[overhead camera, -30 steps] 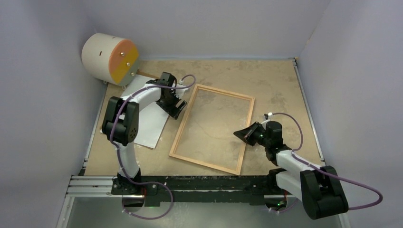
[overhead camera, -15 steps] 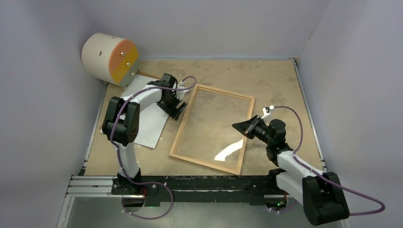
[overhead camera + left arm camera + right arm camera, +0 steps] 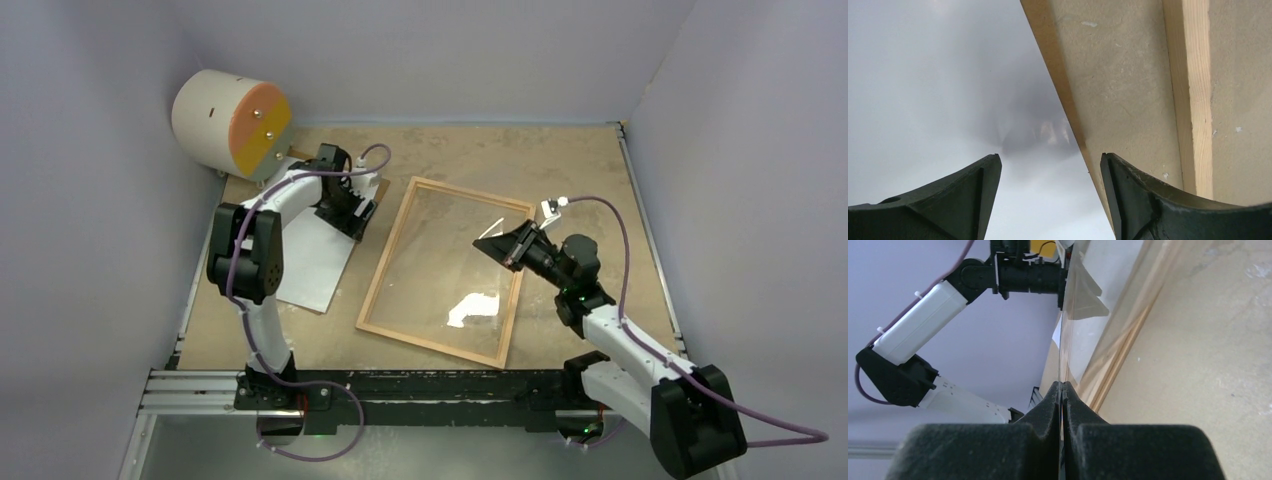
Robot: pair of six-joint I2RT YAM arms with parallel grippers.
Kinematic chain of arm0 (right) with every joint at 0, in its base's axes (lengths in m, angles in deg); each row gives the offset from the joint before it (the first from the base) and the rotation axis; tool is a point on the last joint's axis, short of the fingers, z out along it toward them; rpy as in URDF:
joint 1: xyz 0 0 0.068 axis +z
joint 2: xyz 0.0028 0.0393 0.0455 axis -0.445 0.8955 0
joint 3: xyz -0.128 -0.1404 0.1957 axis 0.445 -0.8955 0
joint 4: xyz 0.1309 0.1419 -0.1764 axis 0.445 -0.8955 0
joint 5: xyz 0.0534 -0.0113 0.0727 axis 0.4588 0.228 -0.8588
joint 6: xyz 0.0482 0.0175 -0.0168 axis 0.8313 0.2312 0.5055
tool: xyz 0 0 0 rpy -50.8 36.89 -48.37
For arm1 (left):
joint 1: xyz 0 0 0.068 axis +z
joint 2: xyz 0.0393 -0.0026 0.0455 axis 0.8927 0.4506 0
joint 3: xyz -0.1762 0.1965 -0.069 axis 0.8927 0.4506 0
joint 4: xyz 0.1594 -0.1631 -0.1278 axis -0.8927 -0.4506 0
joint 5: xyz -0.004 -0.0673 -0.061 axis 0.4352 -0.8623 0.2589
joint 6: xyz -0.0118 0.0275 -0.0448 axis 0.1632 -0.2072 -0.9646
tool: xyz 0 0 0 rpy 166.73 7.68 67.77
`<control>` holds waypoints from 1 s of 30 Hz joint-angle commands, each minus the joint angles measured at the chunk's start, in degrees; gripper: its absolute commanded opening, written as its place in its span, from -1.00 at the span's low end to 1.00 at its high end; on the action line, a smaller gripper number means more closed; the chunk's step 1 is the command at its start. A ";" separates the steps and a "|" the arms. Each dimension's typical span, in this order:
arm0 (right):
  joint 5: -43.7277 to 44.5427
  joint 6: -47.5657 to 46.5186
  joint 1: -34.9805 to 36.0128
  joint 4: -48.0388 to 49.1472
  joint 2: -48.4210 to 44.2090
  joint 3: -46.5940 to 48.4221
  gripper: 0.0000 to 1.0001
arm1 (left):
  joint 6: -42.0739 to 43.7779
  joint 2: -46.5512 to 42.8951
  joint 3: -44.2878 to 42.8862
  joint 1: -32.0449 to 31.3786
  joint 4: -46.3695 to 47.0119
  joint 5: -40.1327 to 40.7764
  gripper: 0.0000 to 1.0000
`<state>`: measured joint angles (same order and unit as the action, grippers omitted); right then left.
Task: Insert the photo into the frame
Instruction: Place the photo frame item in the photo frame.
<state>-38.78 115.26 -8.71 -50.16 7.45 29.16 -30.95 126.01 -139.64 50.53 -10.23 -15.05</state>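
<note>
The photo (image 3: 310, 255) lies white back up at the table's left; in the left wrist view it is the pale glossy sheet (image 3: 938, 90). My left gripper (image 3: 350, 212) hovers open over its right edge, fingertips (image 3: 990, 162) apart with nothing between them. The light-wood frame (image 3: 435, 342) lies flat in the middle. My right gripper (image 3: 500, 243) is shut on the right edge of the clear pane (image 3: 455, 270), which is tilted up out of the frame. The right wrist view shows the jaws (image 3: 1062, 386) pinching the pane (image 3: 1063, 340) edge-on.
A brown fibreboard sheet (image 3: 1063, 90) pokes out from under the photo's right edge, next to the frame's left bar (image 3: 1193, 75). A white drum with an orange-yellow face (image 3: 230, 122) stands at the back left. Walls close in on three sides.
The right gripper has risen and moved back, tilting the pane's right edge up out of the frame. The left gripper has shifted left and back over the photo.
</note>
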 commanded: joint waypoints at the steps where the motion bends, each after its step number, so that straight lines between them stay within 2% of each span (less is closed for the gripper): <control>1: 2.21 -2.96 1.65 -0.84 -1.34 5.17 -1.00 | -0.17 -2.50 -1.95 0.54 -0.82 -2.16 0.53; 7: 3.98 -8.71 2.00 -5.35 -0.74 5.60 -1.00 | 0.08 -2.62 -1.19 0.80 -0.53 -2.19 0.53; 15: 6.08 -10.25 2.03 -7.24 1.88 2.39 -1.00 | 0.10 -2.71 -0.70 0.82 -0.51 -2.71 0.53; 25: 4.76 -14.77 2.17 -12.79 0.92 6.24 -1.00 | 0.04 -2.22 0.47 0.73 -0.56 -4.28 0.53; 30: 4.29 -16.22 5.47 -14.23 0.68 9.99 -1.00 | 0.09 -2.32 1.47 0.66 -0.89 -5.73 0.53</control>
<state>-33.88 101.94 -5.80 -63.77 8.98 33.58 -30.93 125.94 -138.92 51.17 -10.73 -18.05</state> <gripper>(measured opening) 0.005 0.765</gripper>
